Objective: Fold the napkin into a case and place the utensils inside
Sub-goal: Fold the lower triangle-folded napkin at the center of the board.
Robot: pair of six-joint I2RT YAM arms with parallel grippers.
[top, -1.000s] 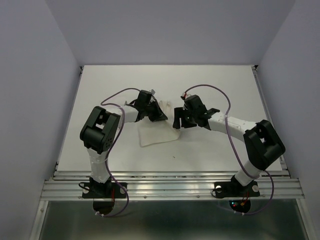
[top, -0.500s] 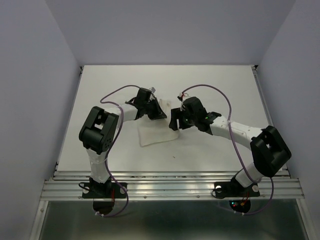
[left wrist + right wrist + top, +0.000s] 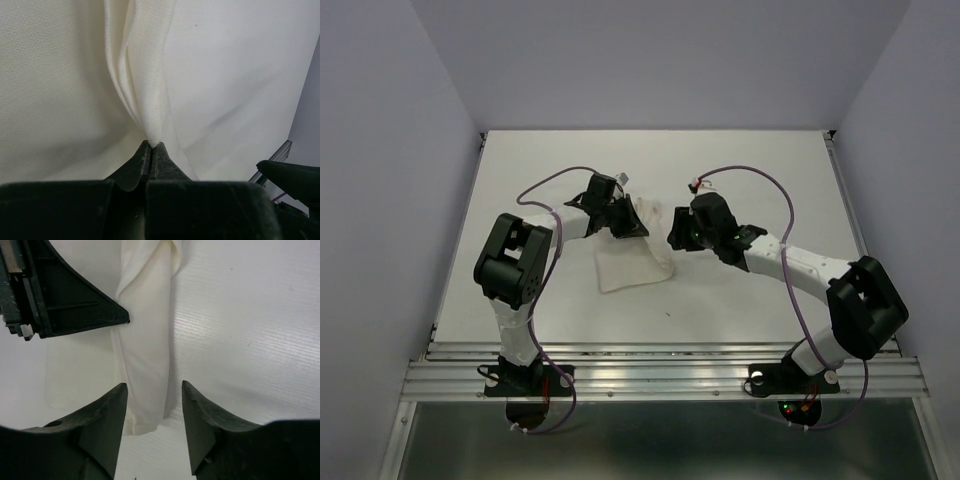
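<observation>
The white napkin [image 3: 636,258] lies partly folded on the table, its right side raised. My left gripper [image 3: 624,219] is shut on a pinched, pleated ridge of the napkin [image 3: 142,75], which rises from the fingertips [image 3: 152,145]. My right gripper [image 3: 676,236] is open, just right of the napkin. In the right wrist view its fingers [image 3: 114,405] straddle a rolled fold of napkin [image 3: 147,355] without touching it, and the left gripper's dark finger [image 3: 75,310] shows at the upper left. No utensils are in view.
The white table [image 3: 770,170] has purple walls at the back and both sides. A metal rail [image 3: 660,378] runs along the near edge by the arm bases. A small dark speck [image 3: 667,314] lies on the table in front of the napkin.
My right gripper has moved slightly back and up beside the napkin's right edge. My left gripper has shifted slightly back and left with the pinched fold along the napkin's right side.
</observation>
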